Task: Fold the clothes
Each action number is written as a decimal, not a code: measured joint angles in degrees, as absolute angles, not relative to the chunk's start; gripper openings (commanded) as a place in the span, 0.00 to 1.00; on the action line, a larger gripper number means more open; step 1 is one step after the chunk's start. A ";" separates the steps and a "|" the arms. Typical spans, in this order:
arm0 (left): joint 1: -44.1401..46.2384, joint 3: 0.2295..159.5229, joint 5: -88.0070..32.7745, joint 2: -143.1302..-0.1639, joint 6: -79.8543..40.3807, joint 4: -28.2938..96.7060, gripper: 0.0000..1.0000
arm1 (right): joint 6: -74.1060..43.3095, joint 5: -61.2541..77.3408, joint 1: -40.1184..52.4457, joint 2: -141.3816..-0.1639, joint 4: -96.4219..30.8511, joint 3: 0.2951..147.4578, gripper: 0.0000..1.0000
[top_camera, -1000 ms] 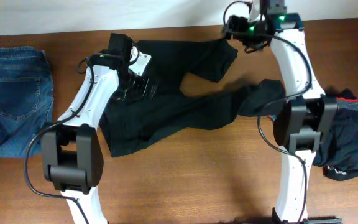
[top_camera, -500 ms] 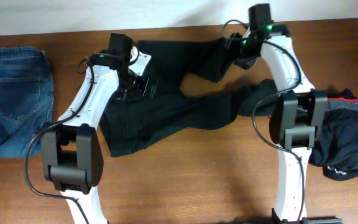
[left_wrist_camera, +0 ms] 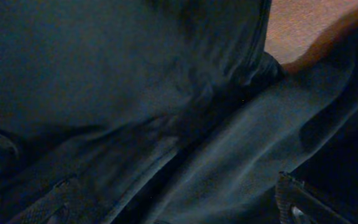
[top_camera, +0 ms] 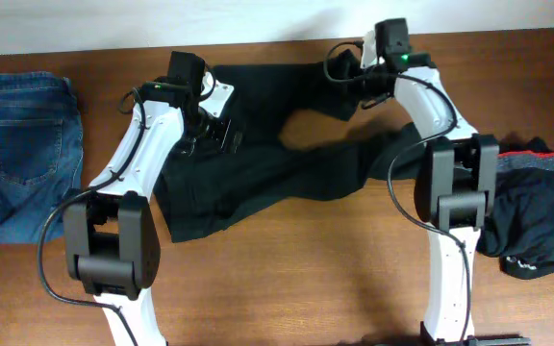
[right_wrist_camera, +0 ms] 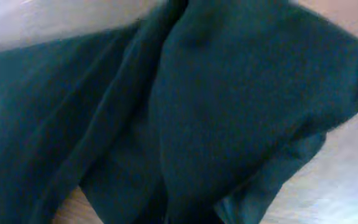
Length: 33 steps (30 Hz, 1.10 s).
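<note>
A dark garment fills nearly the whole frame, slightly blurred. Deep folds run from the far edge down toward the near left, with a broad rounded bulge of cloth on the right. The wooden desk shows at the far left, the near right, and in a small patch at the near left.

Overhead looks down at a slant; both wrist views press close on black trousers

Overhead: blue jeans cropped at left edge, dark garment heap cropped right. Right-wrist view: black trousers blurred (right pincer closure indiscernible).
</note>
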State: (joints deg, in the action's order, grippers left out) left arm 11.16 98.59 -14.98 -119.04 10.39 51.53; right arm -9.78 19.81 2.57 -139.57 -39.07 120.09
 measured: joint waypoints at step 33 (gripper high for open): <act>11.16 98.59 -14.98 -119.04 10.39 51.55 0.99 | 37.10 14.85 -2.44 -134.06 -40.49 128.46 0.99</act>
